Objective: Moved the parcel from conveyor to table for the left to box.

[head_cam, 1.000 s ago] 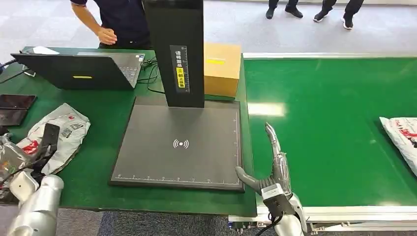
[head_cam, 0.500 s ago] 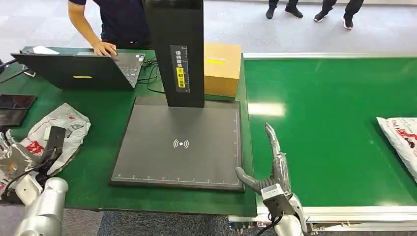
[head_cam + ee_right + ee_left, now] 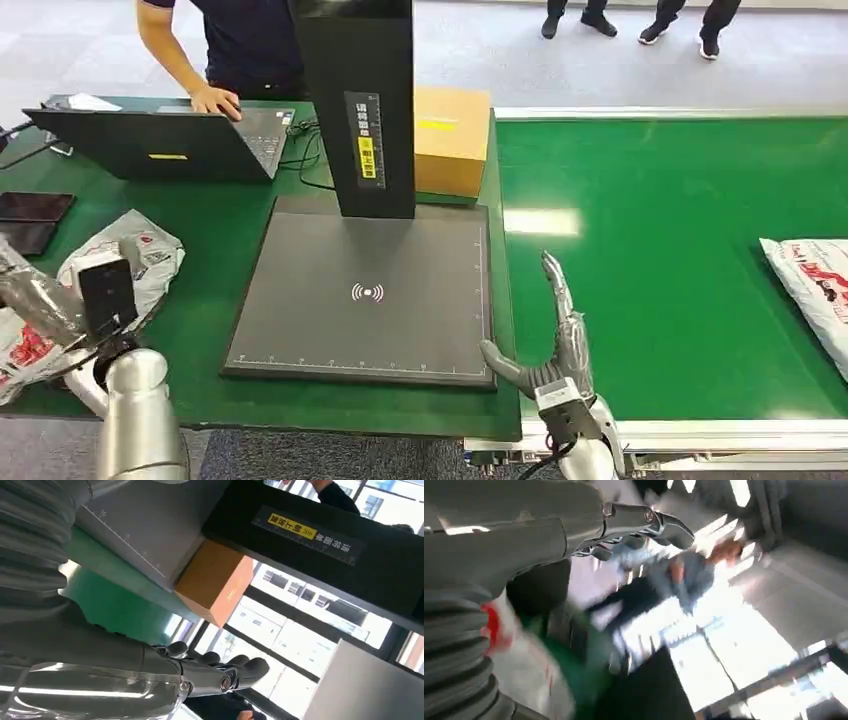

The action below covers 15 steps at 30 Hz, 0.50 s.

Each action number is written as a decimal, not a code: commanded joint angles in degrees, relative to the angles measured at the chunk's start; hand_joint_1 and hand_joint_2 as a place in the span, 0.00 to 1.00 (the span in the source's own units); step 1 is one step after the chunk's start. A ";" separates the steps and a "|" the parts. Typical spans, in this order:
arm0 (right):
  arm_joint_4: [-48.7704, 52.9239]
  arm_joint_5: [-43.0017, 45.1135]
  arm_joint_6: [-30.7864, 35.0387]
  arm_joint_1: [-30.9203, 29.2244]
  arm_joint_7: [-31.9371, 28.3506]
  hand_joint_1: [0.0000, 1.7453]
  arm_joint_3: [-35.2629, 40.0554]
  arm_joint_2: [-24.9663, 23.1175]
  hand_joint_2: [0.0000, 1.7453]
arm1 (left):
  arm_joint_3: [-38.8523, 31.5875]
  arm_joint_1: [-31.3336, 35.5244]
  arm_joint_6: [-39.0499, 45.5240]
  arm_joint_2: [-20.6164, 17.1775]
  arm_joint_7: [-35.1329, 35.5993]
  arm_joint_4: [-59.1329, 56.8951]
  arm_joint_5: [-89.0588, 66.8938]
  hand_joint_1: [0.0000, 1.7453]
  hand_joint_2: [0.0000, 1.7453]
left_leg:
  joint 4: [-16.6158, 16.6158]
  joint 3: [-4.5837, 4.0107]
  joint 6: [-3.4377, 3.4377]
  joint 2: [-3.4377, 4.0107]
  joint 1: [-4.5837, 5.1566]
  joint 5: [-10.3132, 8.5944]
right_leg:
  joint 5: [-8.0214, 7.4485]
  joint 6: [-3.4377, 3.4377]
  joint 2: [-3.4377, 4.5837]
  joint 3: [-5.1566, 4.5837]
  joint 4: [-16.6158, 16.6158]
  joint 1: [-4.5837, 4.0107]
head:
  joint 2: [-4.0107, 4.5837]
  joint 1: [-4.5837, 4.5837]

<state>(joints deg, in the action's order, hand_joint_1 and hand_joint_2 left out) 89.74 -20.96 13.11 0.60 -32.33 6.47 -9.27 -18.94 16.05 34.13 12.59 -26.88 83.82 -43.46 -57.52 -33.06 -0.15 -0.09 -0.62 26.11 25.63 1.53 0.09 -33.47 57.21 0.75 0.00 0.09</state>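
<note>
The conveyor point(image 3: 680, 260) carries the parcel point(image 3: 815, 290) at its far right edge, well apart from the right hand point(image 3: 555, 345), which waits flat and empty. A late reach could miss it. The left hand point(image 3: 45, 300) is open and holds no bag.

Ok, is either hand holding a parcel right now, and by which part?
Right hand holds nothing, fingers spread beside the conveyor. Left hand is over the white parcels; it is open and holds nothing.
</note>
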 commanded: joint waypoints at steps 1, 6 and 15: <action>-4.06 0.19 -0.89 -0.75 -0.88 0.00 -2.90 0.43 1.00 | 22.76 -5.16 -12.82 -6.67 0.39 4.82 10.93 0.00 1.00 | 0.15 0.16 -0.01 -0.12 0.00 -0.04 | 0.02 -0.09 -0.15 0.20 -0.12 -0.01 | 0.00 -0.02; -5.66 0.23 -1.33 -2.03 -1.18 0.00 -2.52 0.50 1.00 | 26.30 -5.76 -19.99 -5.62 -3.00 2.73 15.00 0.00 1.00 | 0.16 0.21 -0.02 -0.04 0.00 0.00 | 0.03 -0.10 -0.06 0.21 -0.08 0.03 | 0.00 -0.02; -9.22 0.35 -1.18 -4.94 -1.29 0.00 -0.81 0.95 1.00 | 27.67 -1.79 -23.84 -4.53 -7.23 -12.86 20.70 0.00 1.00 | 0.15 0.19 -0.03 -0.04 0.01 -0.02 | 0.01 -0.08 -0.05 0.17 -0.05 0.10 | 0.00 0.00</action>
<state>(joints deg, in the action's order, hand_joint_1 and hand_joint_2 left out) 87.03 -20.92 11.98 -0.71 -33.46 5.38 -9.27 5.82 10.25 12.98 9.11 -32.13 86.40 -26.22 -57.50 -33.05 -0.18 -0.11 -0.63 26.13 25.66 1.50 0.08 -33.47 57.25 0.83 0.00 0.09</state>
